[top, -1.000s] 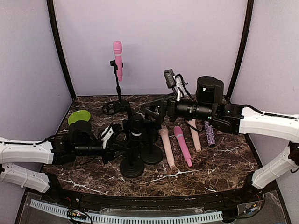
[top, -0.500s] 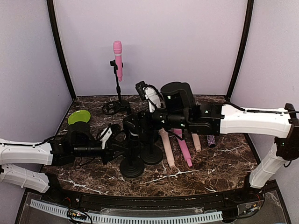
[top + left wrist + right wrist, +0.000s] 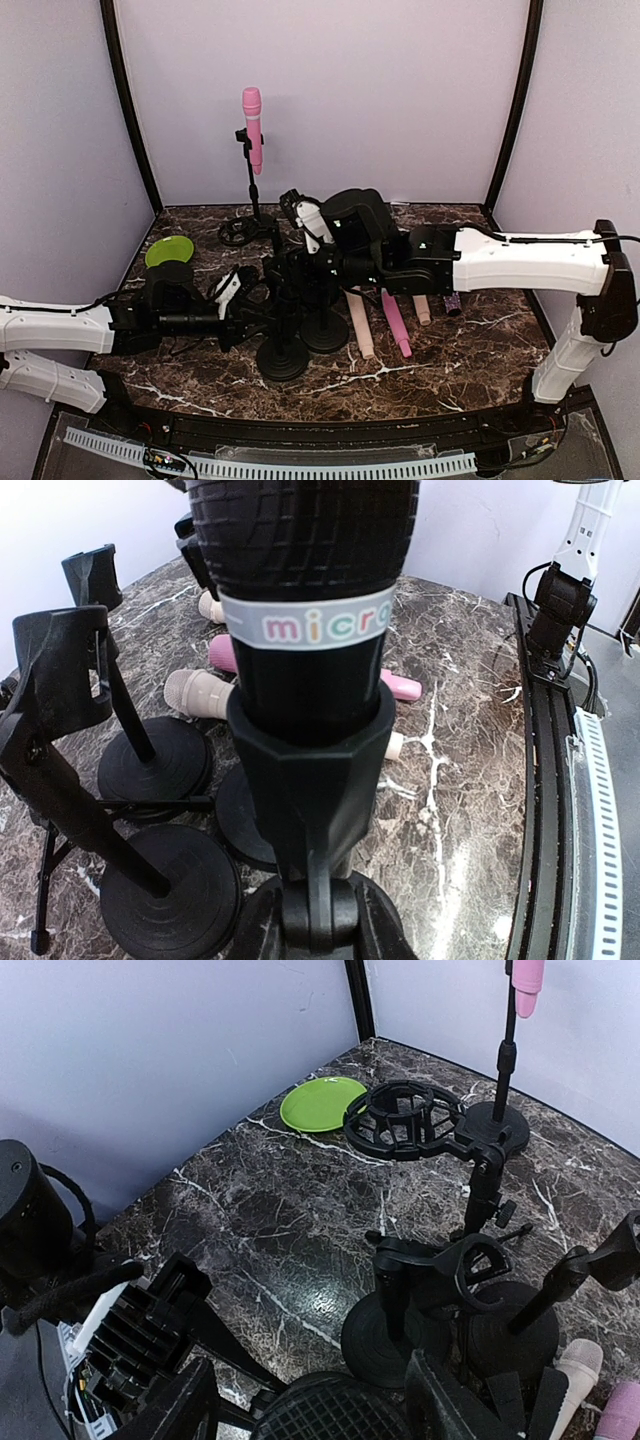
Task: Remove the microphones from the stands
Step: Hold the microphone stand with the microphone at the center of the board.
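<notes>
Step in hand: taking hold of the black microphone [image 3: 305, 570]; it sits upright in the clip [image 3: 310, 745] of the near stand [image 3: 283, 358], front middle of the bench [image 3: 470, 350]; not yet lifted out.

Left jaws are clenched on the stand's stem just under the clip, so the stand is braced.

Right jaws are set apart over the microphone, one finger [image 3: 185, 1410] on each side of the grille head; the head is cut by the wrist view's bottom edge, so contact is probably not yet made, though this cannot be confirmed.

Next move, as judged: right jaws to be shut on the head or upper body; microphone then to be drawn straight up along its own axis, clear of the clip, with the stand pinned by the left; neighbouring stands [image 3: 150, 770] are close, so a sideways pull is best avoided.
</notes>
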Controlling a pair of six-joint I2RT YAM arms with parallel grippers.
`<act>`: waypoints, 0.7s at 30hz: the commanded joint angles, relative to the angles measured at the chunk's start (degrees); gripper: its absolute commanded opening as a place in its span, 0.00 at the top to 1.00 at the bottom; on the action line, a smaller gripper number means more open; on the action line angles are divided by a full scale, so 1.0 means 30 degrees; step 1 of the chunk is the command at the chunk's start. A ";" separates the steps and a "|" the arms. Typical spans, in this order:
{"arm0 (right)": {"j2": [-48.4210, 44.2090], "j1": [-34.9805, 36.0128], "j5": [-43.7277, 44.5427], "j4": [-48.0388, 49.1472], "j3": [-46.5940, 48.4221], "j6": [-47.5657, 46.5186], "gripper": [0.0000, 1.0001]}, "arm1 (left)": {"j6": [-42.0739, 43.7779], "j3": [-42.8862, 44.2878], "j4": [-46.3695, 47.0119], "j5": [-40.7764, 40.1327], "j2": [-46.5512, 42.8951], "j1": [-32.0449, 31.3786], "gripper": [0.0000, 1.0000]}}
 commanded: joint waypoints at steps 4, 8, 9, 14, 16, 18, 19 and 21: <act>0.0615 0.0219 -0.0375 0.0873 0.0395 0.0671 0.42 | 0.0061 0.0112 -0.0095 -0.0705 0.0324 0.0140 1.00; 0.0684 0.0221 -0.0739 0.1317 0.0425 0.0647 0.51 | 0.0062 0.0134 -0.0222 -0.0755 0.0390 0.0143 1.00; 0.0665 0.0221 -0.0825 0.1383 0.0397 0.0626 0.54 | 0.0062 0.0147 -0.0285 -0.0772 0.0398 0.0146 1.00; 0.0261 0.0151 -0.0943 0.1537 0.0260 0.0057 0.73 | 0.0055 0.0203 -0.0394 -0.0782 0.0457 0.0158 1.00; -0.0035 -0.0010 -0.1197 0.1634 0.0127 -0.0330 0.79 | 0.0087 0.0267 -0.0505 -0.0782 0.0500 0.0158 1.00; -0.0421 -0.0282 -0.1866 0.1867 -0.0162 -0.0808 0.83 | 0.0113 0.0298 -0.0592 -0.0741 0.0556 0.0165 1.00; -0.0652 -0.0446 -0.2361 0.2111 -0.0374 -0.1068 0.84 | 0.0117 0.0333 -0.0619 -0.0727 0.0584 0.0159 1.00; -0.1163 -0.0776 -0.3686 0.2753 -0.0898 -0.1689 0.85 | 0.0120 0.0372 -0.0691 -0.0683 0.0659 0.0143 1.00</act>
